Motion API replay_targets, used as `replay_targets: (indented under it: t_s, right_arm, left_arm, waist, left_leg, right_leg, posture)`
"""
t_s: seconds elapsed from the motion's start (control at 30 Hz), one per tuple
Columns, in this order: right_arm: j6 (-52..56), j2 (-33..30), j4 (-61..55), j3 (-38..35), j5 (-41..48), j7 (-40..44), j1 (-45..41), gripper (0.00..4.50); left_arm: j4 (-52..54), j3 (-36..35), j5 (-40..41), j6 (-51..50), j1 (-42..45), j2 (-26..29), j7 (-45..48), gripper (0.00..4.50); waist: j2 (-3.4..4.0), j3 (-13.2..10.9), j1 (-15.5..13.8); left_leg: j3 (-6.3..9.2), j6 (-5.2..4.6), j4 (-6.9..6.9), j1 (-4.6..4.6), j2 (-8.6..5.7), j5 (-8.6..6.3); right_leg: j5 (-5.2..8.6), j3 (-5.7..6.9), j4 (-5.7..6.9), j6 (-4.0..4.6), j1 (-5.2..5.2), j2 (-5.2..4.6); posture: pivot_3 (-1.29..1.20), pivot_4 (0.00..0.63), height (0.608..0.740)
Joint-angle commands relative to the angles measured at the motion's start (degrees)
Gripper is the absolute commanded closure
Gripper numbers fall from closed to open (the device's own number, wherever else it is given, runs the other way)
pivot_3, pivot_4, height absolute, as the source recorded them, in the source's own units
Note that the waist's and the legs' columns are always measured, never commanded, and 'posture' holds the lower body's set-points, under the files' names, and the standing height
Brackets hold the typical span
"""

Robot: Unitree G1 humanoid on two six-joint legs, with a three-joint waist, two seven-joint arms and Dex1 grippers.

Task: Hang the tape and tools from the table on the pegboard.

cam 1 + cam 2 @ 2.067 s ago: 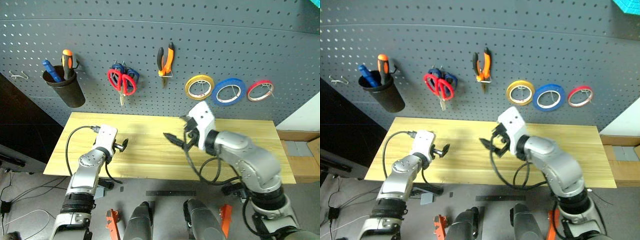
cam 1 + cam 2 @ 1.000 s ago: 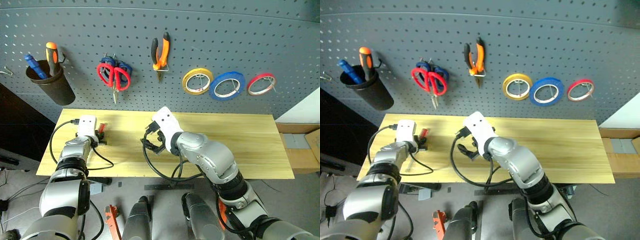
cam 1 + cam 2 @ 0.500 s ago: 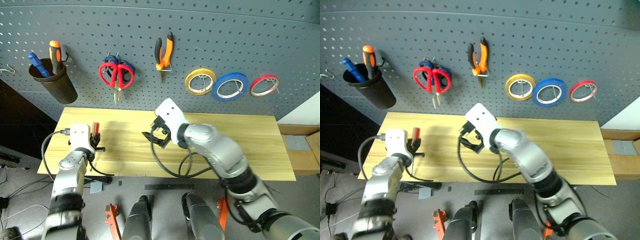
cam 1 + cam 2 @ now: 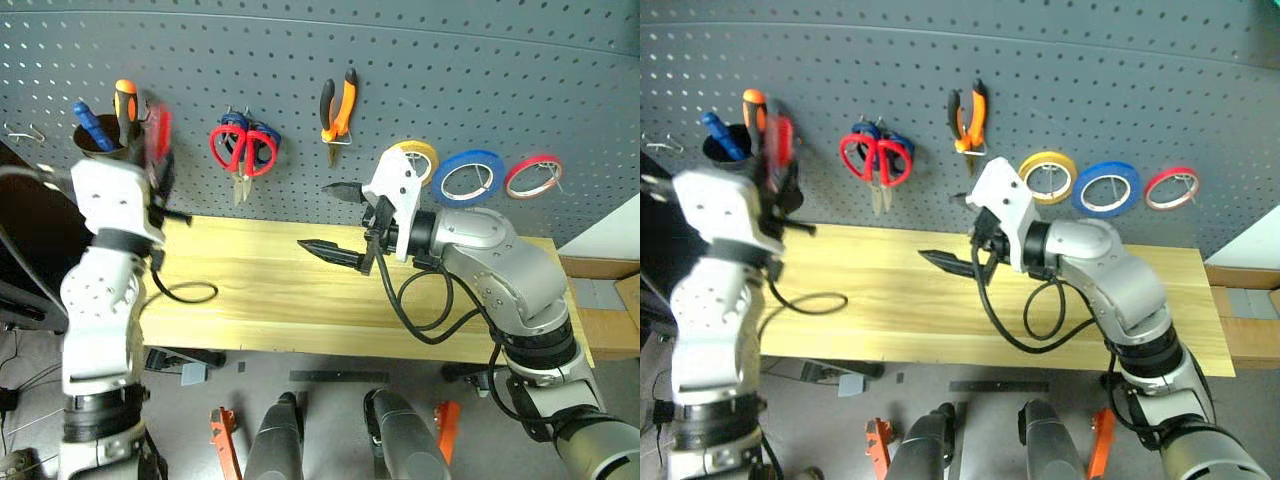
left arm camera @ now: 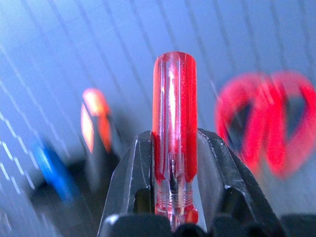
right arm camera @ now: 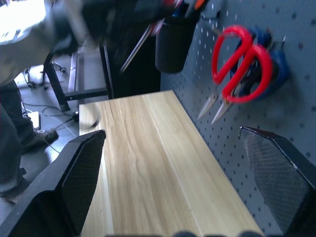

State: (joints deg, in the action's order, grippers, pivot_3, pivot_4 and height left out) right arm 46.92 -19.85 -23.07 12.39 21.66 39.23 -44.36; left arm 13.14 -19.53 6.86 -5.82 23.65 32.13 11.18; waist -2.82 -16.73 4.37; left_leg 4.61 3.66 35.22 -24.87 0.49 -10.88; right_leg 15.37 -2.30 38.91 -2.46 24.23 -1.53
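We read the left gripper (image 5: 173, 197) as clamped on the slim screwdriver with the clear red plastic handle (image 5: 174, 133), handle pointing up and away from the fingers, shaft hidden below. In the head views it's raised at the left end of the dark grey perforated pegboard (image 4: 480, 60), just beside the black cup (image 4: 100, 150) holding the orange-handled screwdriver (image 4: 125, 105) and a blue-handled tool (image 4: 90, 125). Key relation — the cup lies just ahead of and a bit below the handle, so we judge the long axis, now roughly upright, must go in from above; left arm is far nearer.

Right gripper (image 4: 335, 220) spread wide and empty, hovering over the middle of the light yellow plank-grain wooden table (image 4: 260, 290), whose top looks bare.

Already on hooks: red-handled scissors (image 4: 245, 150), orange-and-black pliers (image 4: 338, 110), flat blue tape ring (image 4: 470, 178) btw the yellow roll (image 4: 415, 150) and red roll (image 4: 532, 175).
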Motion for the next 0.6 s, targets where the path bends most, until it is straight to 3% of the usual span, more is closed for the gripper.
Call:
replay_targets:
  t_s: [0.03,0.3,0.6]
  right_arm:
    - [-1.06,0.53,-0.7,-1.69,0.61,-1.2,-1.31,0.0]
    - [-1.77,2.35,0.37,-2.74,-0.25,-5.23,-2.44,0.0]
    - [-2.84,3.0,1.69,-2.73,-0.57,-6.66,-3.31,0.0]
  left_arm:
    - [-3.18,-3.81,1.25,1.55,7.22,3.18,-0.84,3.69]
    - [-26.19,-4.76,2.1,11.12,24.6,8.06,0.45,3.69]
    - [-48.37,0.09,-0.89,25.79,33.03,3.93,-0.77,3.69]
  waist:
    - [-0.04,0.08,0.06]
    - [-0.19,0.25,0.24]
    - [-0.21,0.3,0.29]
  left_leg:
    - [-0.01,0.0,0.0,0.0,0.0,0.0]
    - [-0.02,0.04,0.06,0.0,-0.02,0.03]
    - [-0.02,0.08,0.35,-0.07,-0.03,0.05]
  right_leg:
    - [0.0,-0.02,0.0,0.0,0.0,0.01]
    - [-0.01,-0.01,0.03,0.01,0.0,0.0]
    - [-0.02,0.0,0.09,0.02,-0.02,-0.02]
  posture:
    - [-0.06,0.181,0.74]
    - [-0.08,0.176,0.74]
    - [-0.1,0.18,0.74]
